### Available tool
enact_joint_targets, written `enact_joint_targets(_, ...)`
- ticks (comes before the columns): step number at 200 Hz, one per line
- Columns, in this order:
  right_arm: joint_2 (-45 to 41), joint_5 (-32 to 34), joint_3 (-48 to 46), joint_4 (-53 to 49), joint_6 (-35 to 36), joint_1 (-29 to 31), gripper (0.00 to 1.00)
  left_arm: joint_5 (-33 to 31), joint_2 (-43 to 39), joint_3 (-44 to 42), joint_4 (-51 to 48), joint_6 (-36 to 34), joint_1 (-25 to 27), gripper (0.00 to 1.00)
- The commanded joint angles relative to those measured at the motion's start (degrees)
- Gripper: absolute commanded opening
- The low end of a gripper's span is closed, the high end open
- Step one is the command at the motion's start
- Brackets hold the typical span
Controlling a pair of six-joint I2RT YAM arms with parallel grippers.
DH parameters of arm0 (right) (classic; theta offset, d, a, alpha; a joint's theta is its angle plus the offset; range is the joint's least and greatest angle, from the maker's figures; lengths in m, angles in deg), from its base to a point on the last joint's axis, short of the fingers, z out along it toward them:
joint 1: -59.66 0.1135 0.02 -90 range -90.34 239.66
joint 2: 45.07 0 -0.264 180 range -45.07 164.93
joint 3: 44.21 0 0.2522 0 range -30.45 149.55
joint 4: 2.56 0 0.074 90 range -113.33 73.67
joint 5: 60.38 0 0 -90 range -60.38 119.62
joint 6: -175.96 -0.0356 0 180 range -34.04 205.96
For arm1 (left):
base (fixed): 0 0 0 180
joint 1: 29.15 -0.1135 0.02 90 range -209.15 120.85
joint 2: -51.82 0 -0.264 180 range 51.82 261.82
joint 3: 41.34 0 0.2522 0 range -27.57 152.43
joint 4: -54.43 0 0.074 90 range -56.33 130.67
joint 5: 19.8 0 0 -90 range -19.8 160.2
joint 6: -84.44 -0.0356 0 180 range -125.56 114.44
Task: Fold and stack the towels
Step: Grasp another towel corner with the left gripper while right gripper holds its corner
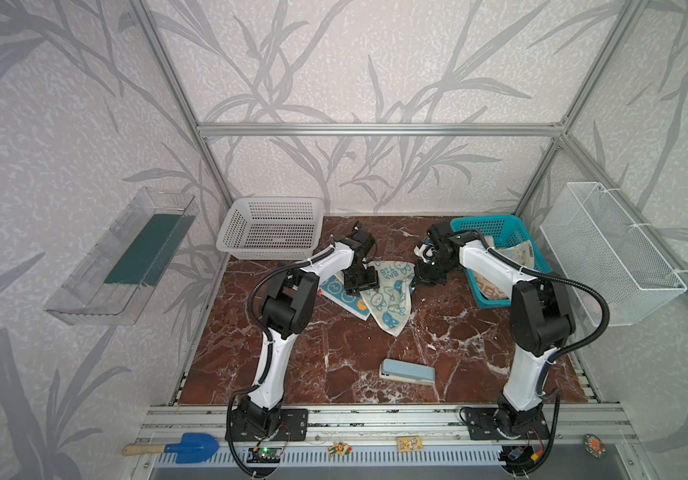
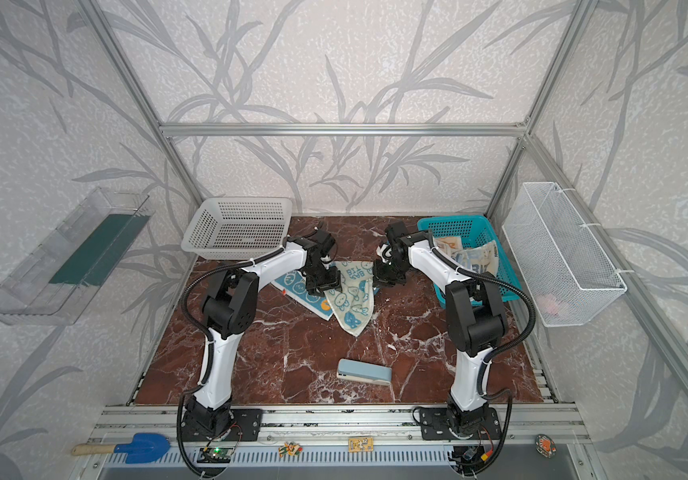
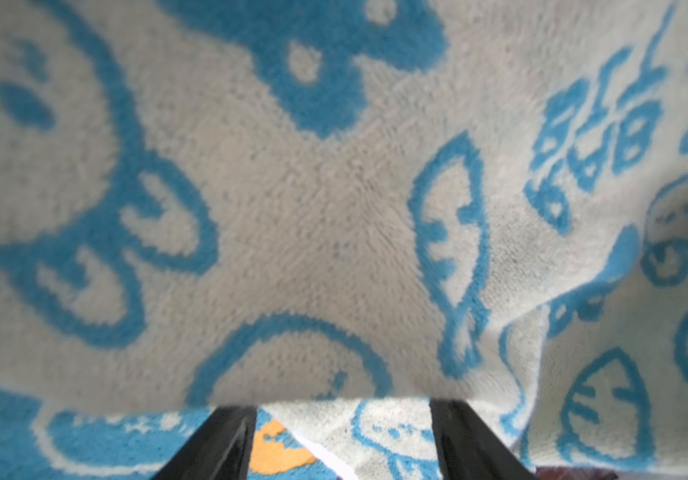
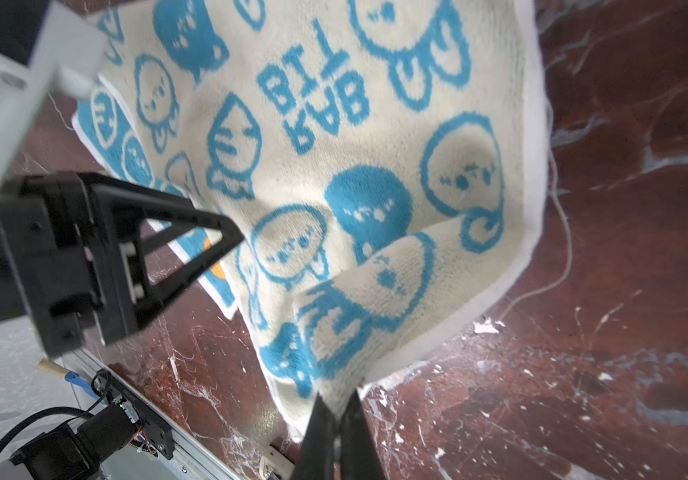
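Note:
A cream-and-blue towel lies rumpled mid-table, partly over a blue towel with an orange spot. My right gripper is shut on the cream towel's right edge and holds it raised. My left gripper hovers over both towels with its jaws apart. A raised fold of the cream towel covers its fingertips. A third towel, cream with orange, lies in the teal basket.
A white basket stands at the back left. A pale blue stapler-like block lies near the front. A white wire basket hangs on the right wall, a clear tray on the left wall.

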Motion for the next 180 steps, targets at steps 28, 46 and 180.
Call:
enact_joint_targets(28, -2.97, -1.45, -1.81, 3.41, -4.45, 0.66, 0.0, -2.18, 8.49, 16.4, -8.55, -2.97, -1.81, 0.69)
enact_joint_targets(46, -2.49, -1.24, 0.31, 1.48, -3.58, -0.13, 0.0, -0.44, 8.17, 19.96, -9.31, -2.49, -1.35, 0.71)
enact_joint_targets(180, -5.92, -2.46, -5.47, 3.82, -4.91, -0.17, 0.0, -4.4, -18.46, -13.8, -2.94, -2.14, 10.08, 0.78)
